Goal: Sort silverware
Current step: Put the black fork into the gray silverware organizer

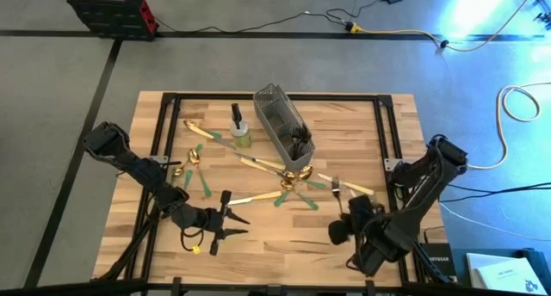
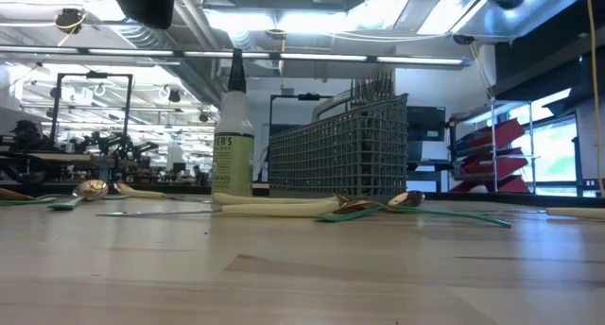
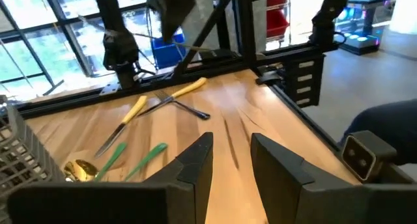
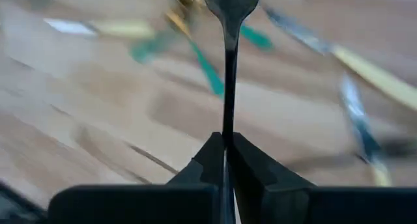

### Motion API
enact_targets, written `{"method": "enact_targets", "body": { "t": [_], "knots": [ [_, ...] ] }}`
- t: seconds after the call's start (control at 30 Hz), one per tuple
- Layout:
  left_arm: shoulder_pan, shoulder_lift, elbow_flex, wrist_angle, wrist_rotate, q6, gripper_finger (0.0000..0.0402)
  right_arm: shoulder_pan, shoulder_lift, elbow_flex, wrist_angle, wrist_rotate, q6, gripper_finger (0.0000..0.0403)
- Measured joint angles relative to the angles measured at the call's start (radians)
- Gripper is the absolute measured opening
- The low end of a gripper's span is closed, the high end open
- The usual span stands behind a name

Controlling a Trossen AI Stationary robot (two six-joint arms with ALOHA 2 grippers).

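Both hands hang above the desk [image 1: 172, 107]. Right hand [image 4: 226, 149] pinches a dark fork [image 4: 229, 28] by its handle. Left hand [image 3: 231, 160] is narrowly parted, holding nothing.

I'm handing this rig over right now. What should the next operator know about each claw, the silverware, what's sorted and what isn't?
Right claw: shut on a dark fork, lifted over the table's near right part.
Left claw: open, empty, hovering near the front left.
Caddy: stands mid-table beside the spray bottle; some dark pieces already stand in it.
Loose silverware: gold, green-handled and cream-handled pieces lie scattered mid-table.
Done: a few pieces in the caddy, one fork in hand.
Left: place the fork, then sort most of the pile.
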Motion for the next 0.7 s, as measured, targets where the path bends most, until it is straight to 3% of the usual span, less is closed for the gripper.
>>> {"method": "enact_targets", "body": {
  "t": [0.37,0.57,0.7],
  "knots": [
    [-0.012,0.0,0.0,0.064,0.207,-0.006,0.009,-0.209,0.045,0.053,0.243,0.473,-0.455,0.0],
    [-0.011,0.0,0.0,0.167,0.531,-0.079,0.009,-0.306,0.046,0.053,0.387,0.704,-0.624,0.0],
    [-0.013,0.0,0.0,0.205,0.763,-0.114,0.009,-0.366,0.055,0.053,0.453,0.781,-0.731,0.0]
  ]
}}
